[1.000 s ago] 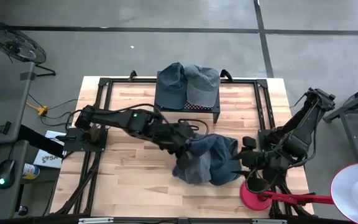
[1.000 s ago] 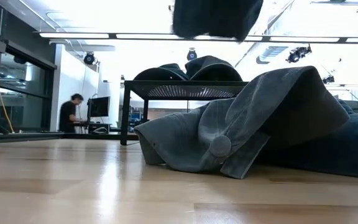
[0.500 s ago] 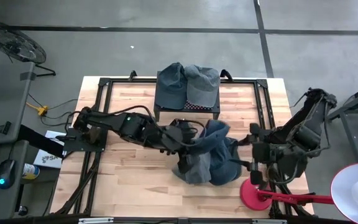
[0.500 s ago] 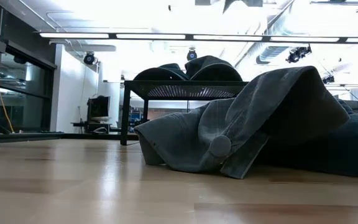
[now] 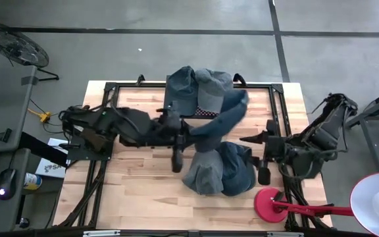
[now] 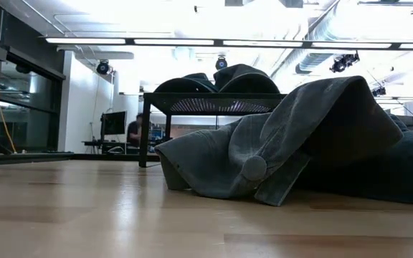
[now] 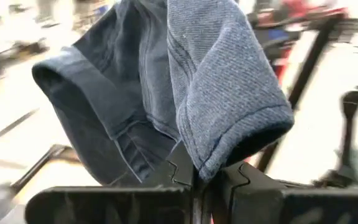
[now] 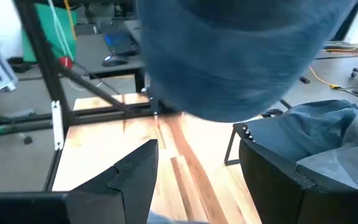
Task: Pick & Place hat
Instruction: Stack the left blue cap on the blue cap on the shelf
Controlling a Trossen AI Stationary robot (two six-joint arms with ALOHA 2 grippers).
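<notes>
Left gripper point(image 7: 204, 180) fingers clamped on denim cap point(image 5: 219, 120), lifted, rack point(image 5: 176, 112) just beyond. Right gripper point(image 8: 197, 180) fingers part open, rising.

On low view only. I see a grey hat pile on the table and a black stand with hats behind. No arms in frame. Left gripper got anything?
Observer: Yes. The left gripper is shut on a blue hat, pinching its edge.
Operator: Where is that hat?
Observer: In the high view the blue hat hangs between the stand and the hat pile.
Operator: Right arm?
Observer: The right gripper is open and empty, just right of the pile.
</notes>
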